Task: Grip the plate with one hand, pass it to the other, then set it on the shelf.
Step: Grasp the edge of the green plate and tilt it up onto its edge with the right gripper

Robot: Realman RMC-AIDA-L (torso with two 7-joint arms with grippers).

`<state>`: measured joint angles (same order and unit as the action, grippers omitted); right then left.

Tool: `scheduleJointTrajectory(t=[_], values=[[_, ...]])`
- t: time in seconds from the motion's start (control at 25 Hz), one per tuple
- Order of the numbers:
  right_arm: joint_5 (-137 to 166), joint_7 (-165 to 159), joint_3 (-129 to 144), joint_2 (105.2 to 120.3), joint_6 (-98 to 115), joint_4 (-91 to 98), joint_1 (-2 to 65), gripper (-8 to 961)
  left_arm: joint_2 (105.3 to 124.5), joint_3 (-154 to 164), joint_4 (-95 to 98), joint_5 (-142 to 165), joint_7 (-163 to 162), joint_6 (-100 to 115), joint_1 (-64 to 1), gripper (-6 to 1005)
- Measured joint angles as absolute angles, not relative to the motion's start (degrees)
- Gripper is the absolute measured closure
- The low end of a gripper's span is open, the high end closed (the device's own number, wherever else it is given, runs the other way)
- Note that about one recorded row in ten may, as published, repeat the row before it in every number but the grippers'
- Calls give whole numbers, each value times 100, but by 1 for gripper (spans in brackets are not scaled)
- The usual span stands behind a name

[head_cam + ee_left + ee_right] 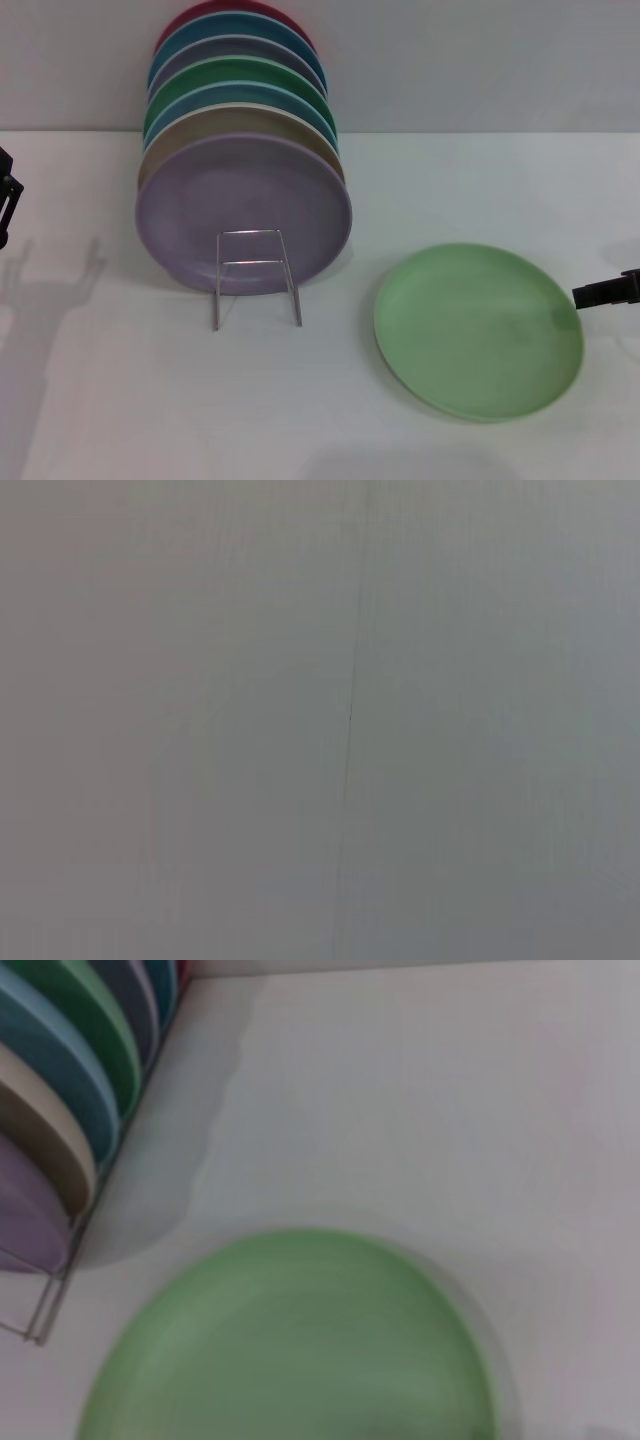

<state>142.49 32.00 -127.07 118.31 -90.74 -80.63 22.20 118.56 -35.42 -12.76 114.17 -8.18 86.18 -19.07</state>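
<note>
Right gripper (600,293), its opening hidden, hovers just beside the plate (478,330) flat on the table (120,400), approaching: next it must clasp the rim.

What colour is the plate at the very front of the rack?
Lilac: the front plate in the rack, clearest in the head view.

Little of the robot's body shows. In the head view, the right-side black gripper (606,291) appears only as a slim, matte black bar with a blunt, squared tip and a small raised block on its upper edge. The left-side black gripper (8,200) shows as an angular black piece with thin jointed links. No cables, screws or markings can be made out.
</note>
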Motion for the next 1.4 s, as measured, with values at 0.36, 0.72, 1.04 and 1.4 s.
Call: scheduleJointTrajectory(t=[0.36,0.72,1.04,1.4], values=[[14550,3094,-12709,11712,-9001,-7547,2556,411,11856,-3542,-1279,11417,-818,8693,-1899,141],[14899,3118,-12682,11699,-8834,-7107,2839,412,11856,-3542,-1294,11417,-818,8841,-1836,141],[14969,3129,-12638,11690,-8729,-7018,2888,412,11867,-3542,-1275,11417,-818,8838,-1820,141],[14970,3195,-12619,11739,-8636,-6862,2927,413,11856,-3542,-1265,11417,-818,8843,-1792,141]])
